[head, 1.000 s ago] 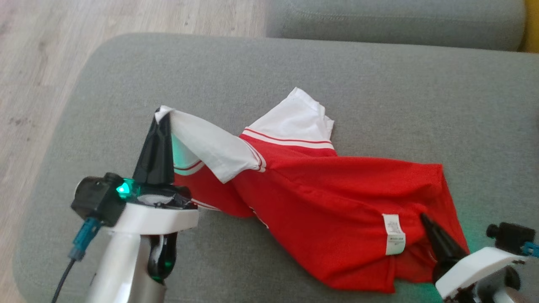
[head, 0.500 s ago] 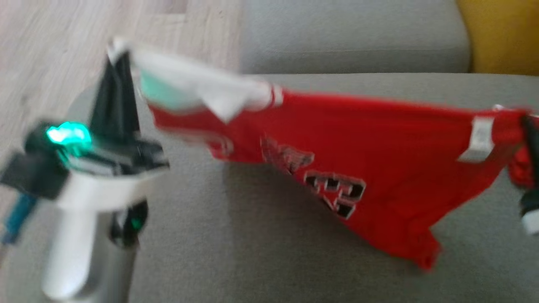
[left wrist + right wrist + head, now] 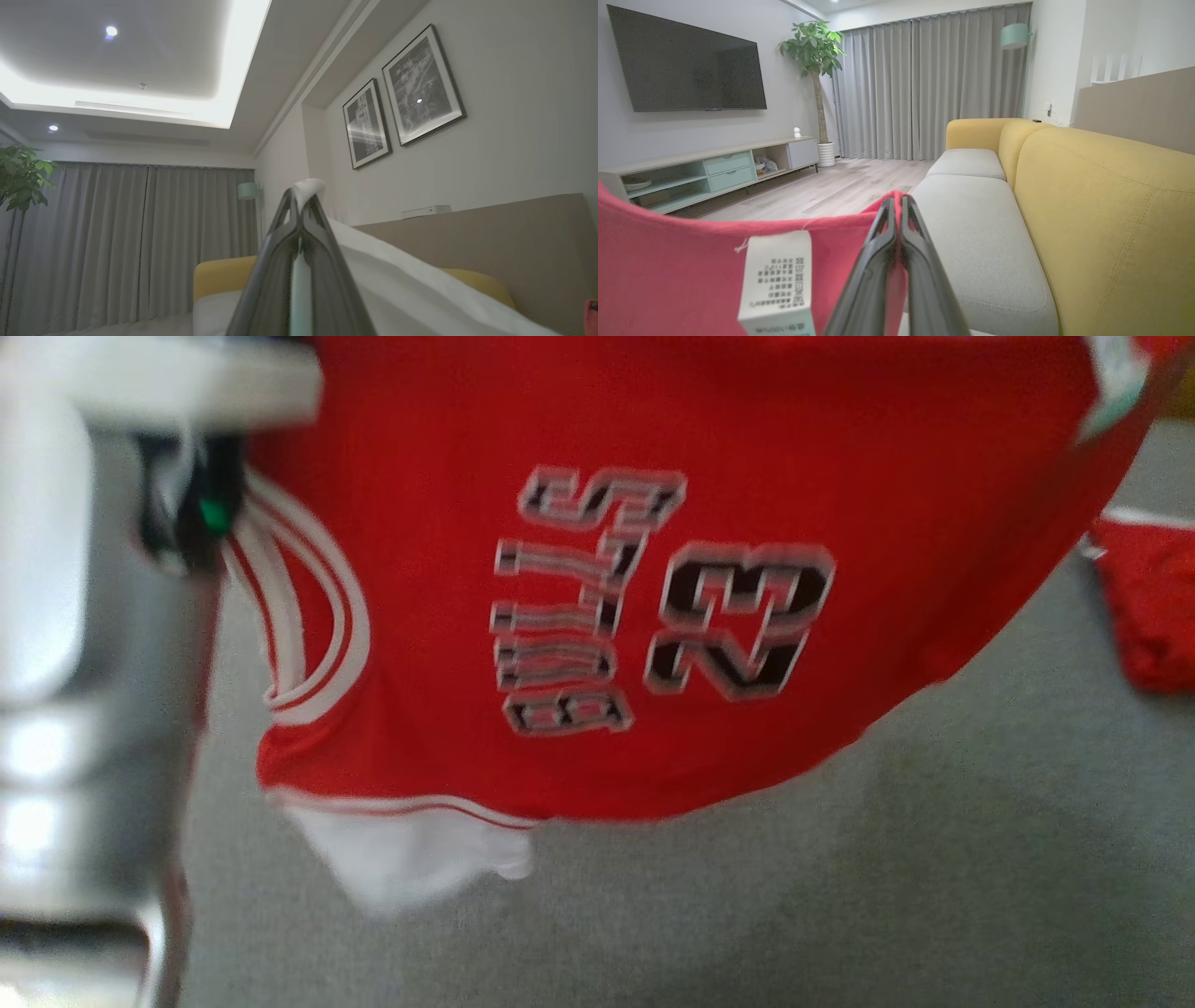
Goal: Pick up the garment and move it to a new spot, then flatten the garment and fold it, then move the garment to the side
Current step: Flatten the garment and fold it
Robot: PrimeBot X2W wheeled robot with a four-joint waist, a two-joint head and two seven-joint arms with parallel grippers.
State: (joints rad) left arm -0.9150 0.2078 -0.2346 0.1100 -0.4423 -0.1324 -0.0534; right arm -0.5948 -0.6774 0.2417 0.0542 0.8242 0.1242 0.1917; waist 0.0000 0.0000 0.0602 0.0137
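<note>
The garment (image 3: 420, 569) is a red jersey with white trim, white sleeves and a dark printed "23". It hangs spread above the grey sofa cushion (image 3: 840, 896), with one white sleeve (image 3: 401, 859) dangling at its lower edge. In the left wrist view my left gripper (image 3: 303, 198) is shut on a white fold of the garment (image 3: 397, 289), pointing up toward the ceiling. My right gripper (image 3: 896, 203) is shut on the red hem (image 3: 691, 270) beside a white care label (image 3: 777, 280). My pale left forearm (image 3: 56, 616) stands at the left of the head view.
The right wrist view shows the grey seat cushions (image 3: 980, 224) and the yellow sofa back (image 3: 1101, 196) on the right. A wooden floor (image 3: 840, 186), a TV bench (image 3: 710, 172), a wall TV (image 3: 686, 65) and a potted plant (image 3: 812, 46) lie beyond. Two framed pictures (image 3: 406, 98) hang on the wall.
Both grippers have lifted the garment off the cushion and pulled it taut between them. It now hangs close before the head camera, printed side showing. The head view has also shifted.
</note>
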